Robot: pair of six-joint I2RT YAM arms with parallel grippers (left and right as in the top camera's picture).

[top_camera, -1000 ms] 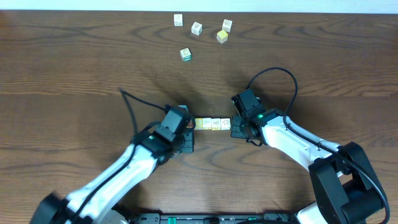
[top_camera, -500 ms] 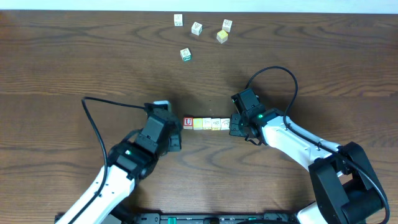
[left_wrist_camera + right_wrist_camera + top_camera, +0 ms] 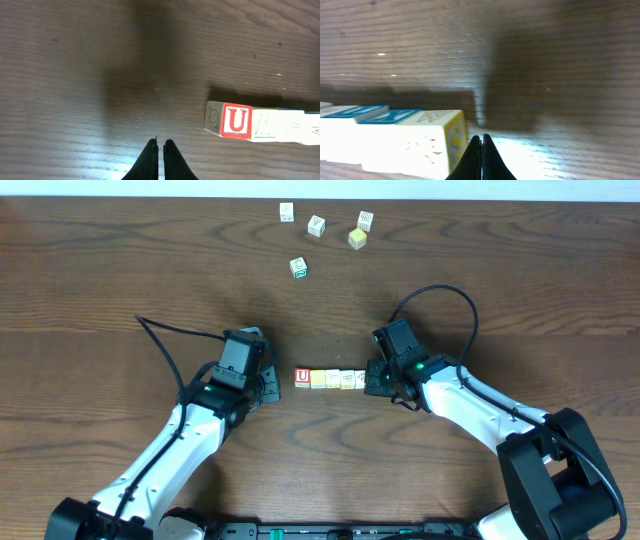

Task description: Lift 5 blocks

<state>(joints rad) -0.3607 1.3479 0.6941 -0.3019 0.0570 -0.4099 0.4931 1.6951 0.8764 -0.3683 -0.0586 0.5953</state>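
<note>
Several blocks lie end to end in a straight row (image 3: 330,378) on the table between my two grippers. The row's left end is a red U block (image 3: 302,377), also plain in the left wrist view (image 3: 236,120). My left gripper (image 3: 270,388) is shut and empty, a short gap left of that block, its tips (image 3: 161,145) low over bare wood. My right gripper (image 3: 371,383) is shut too, its tips (image 3: 481,141) right against the yellow-faced block (image 3: 456,141) at the row's right end. Nothing is held.
Several loose alphabet cubes lie at the back of the table: a white one (image 3: 287,212), another (image 3: 316,225), a yellow one (image 3: 357,238) and a green-printed one (image 3: 298,268). Black cables loop above both arms. The table is dark wood.
My left gripper has drawn back to the left from the row's left end, uncovering the red U block. The right gripper has stayed at the right end.
</note>
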